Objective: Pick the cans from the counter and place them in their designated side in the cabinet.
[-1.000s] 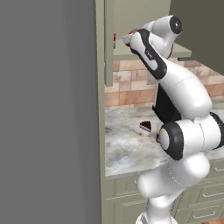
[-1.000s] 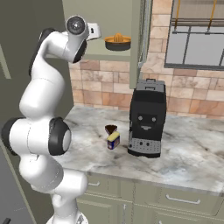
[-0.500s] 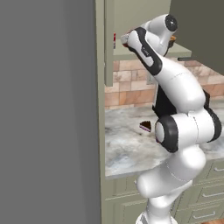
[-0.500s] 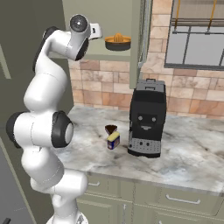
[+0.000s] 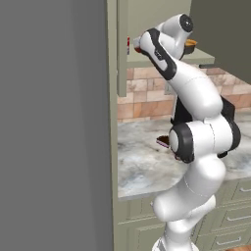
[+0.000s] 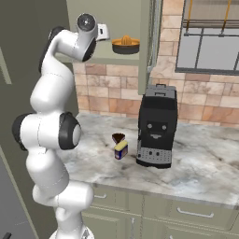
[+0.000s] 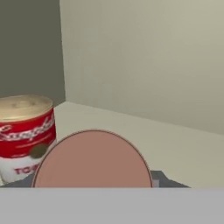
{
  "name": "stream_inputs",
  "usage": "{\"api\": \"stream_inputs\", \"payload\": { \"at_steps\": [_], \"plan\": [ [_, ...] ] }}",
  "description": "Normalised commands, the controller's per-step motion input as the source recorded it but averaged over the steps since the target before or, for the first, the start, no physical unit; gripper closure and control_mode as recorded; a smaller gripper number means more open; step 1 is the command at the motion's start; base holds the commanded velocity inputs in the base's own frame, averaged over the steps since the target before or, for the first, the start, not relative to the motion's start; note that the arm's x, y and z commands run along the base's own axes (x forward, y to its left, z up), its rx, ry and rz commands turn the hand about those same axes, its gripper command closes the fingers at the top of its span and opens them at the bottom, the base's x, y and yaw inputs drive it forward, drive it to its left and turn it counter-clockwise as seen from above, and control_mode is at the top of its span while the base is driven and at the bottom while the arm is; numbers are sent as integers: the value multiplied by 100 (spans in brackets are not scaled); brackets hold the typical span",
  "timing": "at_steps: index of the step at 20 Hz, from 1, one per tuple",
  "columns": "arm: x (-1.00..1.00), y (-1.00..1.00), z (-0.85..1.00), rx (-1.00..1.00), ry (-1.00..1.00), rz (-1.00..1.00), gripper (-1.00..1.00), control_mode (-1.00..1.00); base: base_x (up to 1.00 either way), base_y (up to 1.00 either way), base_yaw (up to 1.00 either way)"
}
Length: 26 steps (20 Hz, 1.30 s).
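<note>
My gripper [image 7: 92, 183] is up inside the cabinet [image 6: 112, 57], just above its shelf, shut on a can [image 7: 92, 159] of which I see only the round salmon-pink top. A dark fingertip [image 7: 160, 180] peeks out beside it. In the left base view the gripper [image 5: 137, 46] sits at the shelf's left end. A red and white can [image 7: 26, 131] stands upright on the shelf just left of the held one, a sliver of it [image 5: 128, 43] showing by the cabinet frame. A dark blue can with a yellow top [image 6: 121, 150] stands on the counter [image 6: 200, 163].
A black coffee machine [image 6: 156, 126] stands on the counter right of the blue can, and a dark cake slice [image 6: 118, 137] lies just behind that can. An orange juicer [image 6: 125, 44] sits on the shelf's right part. The cabinet door [image 6: 151, 28] stands open at the right.
The hand with its can has crept a little further toward the left end of the shelf. The things on the counter have not moved.
</note>
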Motion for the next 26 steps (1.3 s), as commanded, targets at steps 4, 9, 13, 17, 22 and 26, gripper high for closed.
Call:
{"api": "stream_inputs", "payload": {
  "at_steps": [4, 9, 13, 17, 22, 26],
  "plan": [
    [30, 5, -8, 0, 4, 1, 100, -100, 0, 0, 0],
    [29, 5, -9, 0, 4, 1, 100, -100, 0, 0, 0],
    [26, 4, -12, 0, 3, 1, 100, -100, 0, 0, 0],
    [25, 6, -14, 0, 0, 1, 100, -100, 0, 0, 0],
    [25, 5, -15, 0, 2, 1, 100, -100, 0, 0, 0],
    [22, 4, -17, 0, 3, 1, 100, -100, 0, 0, 0]
  ]
}}
